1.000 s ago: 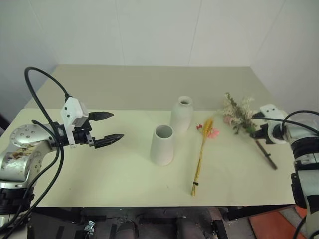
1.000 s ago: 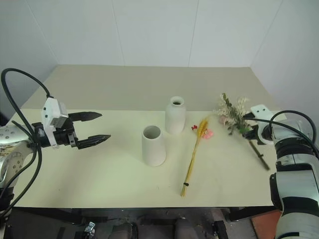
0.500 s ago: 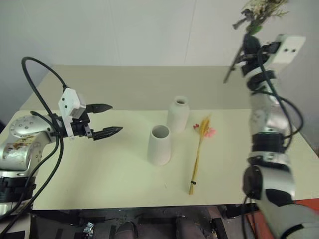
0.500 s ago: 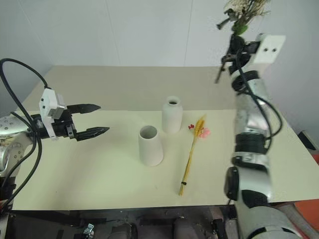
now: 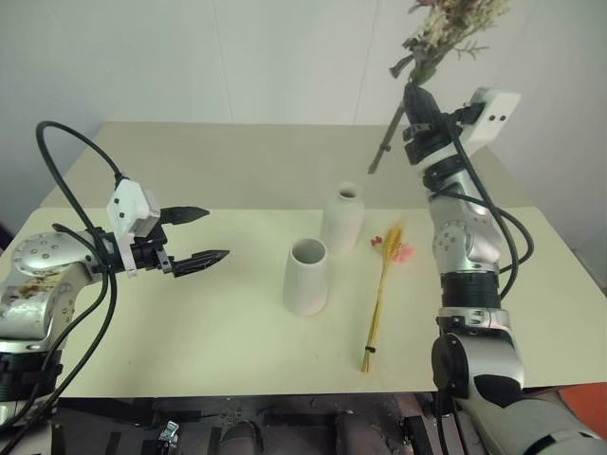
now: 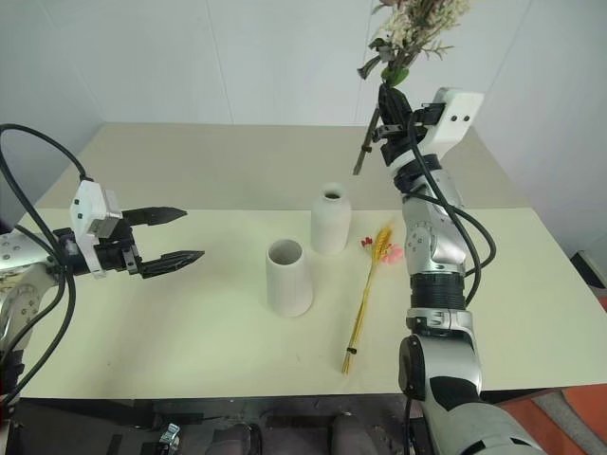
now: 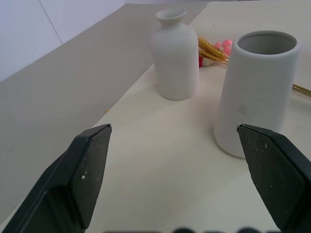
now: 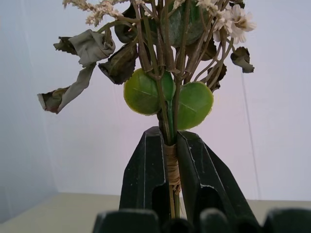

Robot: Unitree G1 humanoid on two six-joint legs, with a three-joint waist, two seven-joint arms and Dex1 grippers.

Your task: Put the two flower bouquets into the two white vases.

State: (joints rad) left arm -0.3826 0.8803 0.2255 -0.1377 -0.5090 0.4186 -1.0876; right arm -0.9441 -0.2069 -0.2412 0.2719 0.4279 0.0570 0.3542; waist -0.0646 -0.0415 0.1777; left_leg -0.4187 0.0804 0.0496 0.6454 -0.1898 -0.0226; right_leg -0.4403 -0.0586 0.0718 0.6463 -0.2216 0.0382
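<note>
Pink-and-cream bushy bouquet is held high above the table, blossoms upward, its dark stem slanting down toward the vases. My right gripper is clamped on the twine-wrapped stem just under two round green leaves.

Below it the bottle-shaped vase stands upright, and the cone vase stands just beside it, nearer to me. The slim wheat bundle lies flat on the table to the right of both vases, red and pink blossoms at its far end.

My left gripper hovers well to the left of the vases, fingers spread wide, holding nothing.

Risks, as I judge them: the stem hangs at an angle, so its tip could catch a rim and topple a vase; the bottle neck looks narrow, though wide enough for this bunch's stem; the grip is high on the stem, leaving the tail free to swing.

Count: two vases, two bouquets, two grippers.
</note>
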